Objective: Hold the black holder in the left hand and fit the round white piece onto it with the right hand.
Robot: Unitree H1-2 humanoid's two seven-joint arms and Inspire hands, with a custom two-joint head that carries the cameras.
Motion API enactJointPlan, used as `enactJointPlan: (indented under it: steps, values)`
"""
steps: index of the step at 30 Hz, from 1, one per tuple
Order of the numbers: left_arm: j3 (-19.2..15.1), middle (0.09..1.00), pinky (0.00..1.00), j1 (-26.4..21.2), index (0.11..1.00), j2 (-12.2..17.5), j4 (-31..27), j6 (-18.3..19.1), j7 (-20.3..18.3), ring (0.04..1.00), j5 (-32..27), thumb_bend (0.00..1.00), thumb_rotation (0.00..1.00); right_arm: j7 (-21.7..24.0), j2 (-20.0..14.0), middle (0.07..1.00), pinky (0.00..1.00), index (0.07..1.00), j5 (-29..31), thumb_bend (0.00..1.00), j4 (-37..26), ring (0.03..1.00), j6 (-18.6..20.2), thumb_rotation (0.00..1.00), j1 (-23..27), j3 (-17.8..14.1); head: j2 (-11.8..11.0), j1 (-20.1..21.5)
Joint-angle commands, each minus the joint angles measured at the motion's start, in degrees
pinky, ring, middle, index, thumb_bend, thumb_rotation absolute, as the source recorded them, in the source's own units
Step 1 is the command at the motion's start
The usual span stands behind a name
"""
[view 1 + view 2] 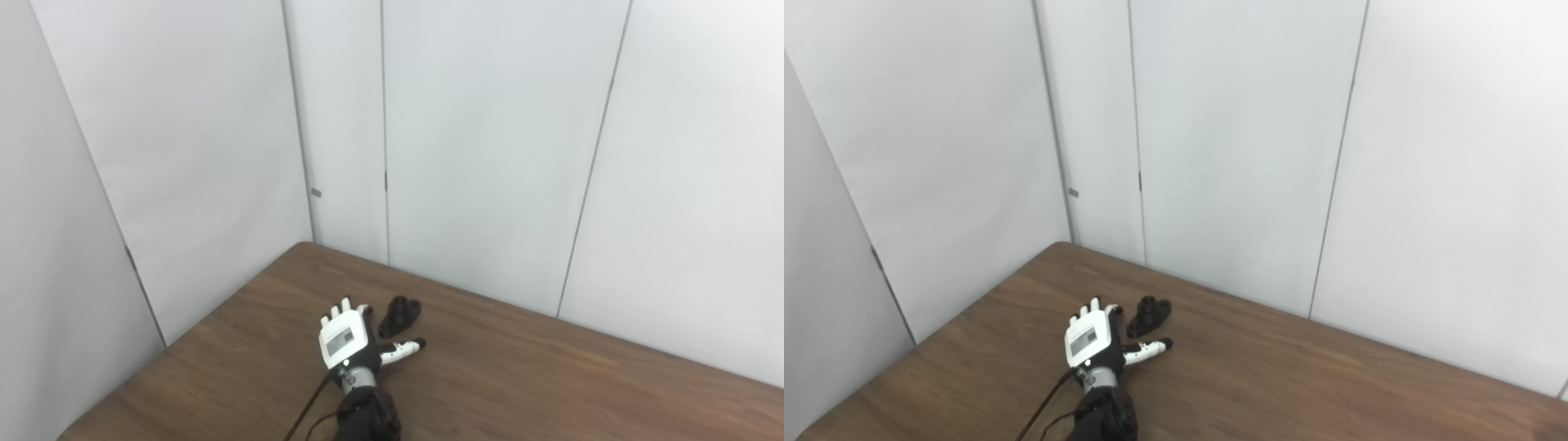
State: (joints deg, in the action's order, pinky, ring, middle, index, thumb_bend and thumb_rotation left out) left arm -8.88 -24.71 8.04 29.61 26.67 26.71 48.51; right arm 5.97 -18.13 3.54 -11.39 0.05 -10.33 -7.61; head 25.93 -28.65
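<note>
Black holder (399,315), raised round boss on flat base, on worktop (551,380); left robot hand (346,340) beside it, spread, empty.

Inventory of items in view.

Robot hand (346,340): one, the left, entering from the near edge, back plate white, fingers apart and holding nothing.

Black holder (399,315): one, lying on the desk just right of the robot hand's fingers (343,307) and just beyond its thumb (404,349); whether it touches them cannot be told.

Desk (551,380): one, brown wood grain, its far left corner rounded.

Cable (306,407): one, dark, running along the near left of the forearm.

Wall panels (490,153): several, white, standing behind the desk; exact number uncertain, since the edges run out of frame.

Small grey tag (316,192): one, on a panel seam left of centre.
</note>
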Motion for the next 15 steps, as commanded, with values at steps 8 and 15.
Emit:
enactJointPlan:
  steps: [8, 15]
  values:
    - [2.3, 0.948, 1.00, 0.3, 0.528, 1.5, 4.0, 0.2, 4.2, 0.983, -2.6, 0.71, 0.17, -0.4, -0.3, 0.973, 0.99, 1.000, -0.3, 0.68, 0.3, 0.964, 0.0, 1.00, -0.8, -1.1, 0.1, 0.3]
    - [4.3, 0.890, 0.99, 0.8, 0.482, 2.3, 4.3, 0.2, 6.0, 0.958, -3.8, 0.52, 0.05, -0.6, 0.2, 0.969, 1.00, 1.000, -0.3, 0.68, -0.4, 0.966, 0.8, 1.00, -0.8, -1.2, 0.2, 0.6]
